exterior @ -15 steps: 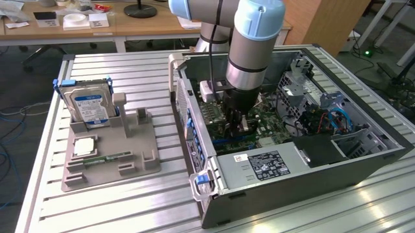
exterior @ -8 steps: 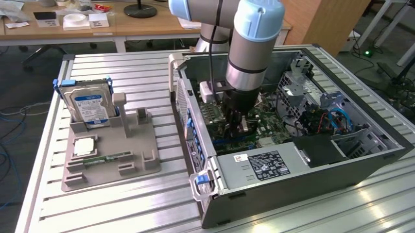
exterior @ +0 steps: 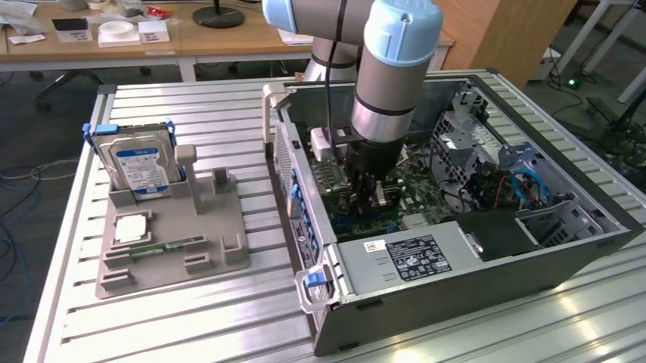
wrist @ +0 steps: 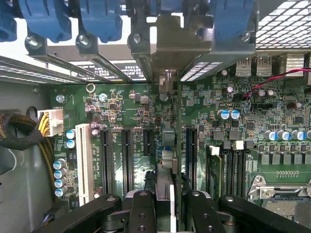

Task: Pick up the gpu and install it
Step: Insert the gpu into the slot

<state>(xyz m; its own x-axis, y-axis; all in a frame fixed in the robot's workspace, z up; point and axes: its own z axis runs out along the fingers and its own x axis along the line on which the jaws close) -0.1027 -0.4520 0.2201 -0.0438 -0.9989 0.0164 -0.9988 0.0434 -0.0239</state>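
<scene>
Ribbed aluminium worktable, pale grey. Behind it, wooden desk bearing small white boxes and 1 black round lamp base. Wooden panel at the exterior view's right. Grey floor with blue cable.

- The motherboard is green, with black slots and one white slot.
- The gripper is black.
- The gpu, seen edge-on, shows green with a silver bracket.
- The computer case is dark grey with blue clips.
- The hard drive, at nine o'clock from the case, is silver with a blue-white label.
- The holder tray is grey.
- The arm is silver with light-blue caps.
</scene>
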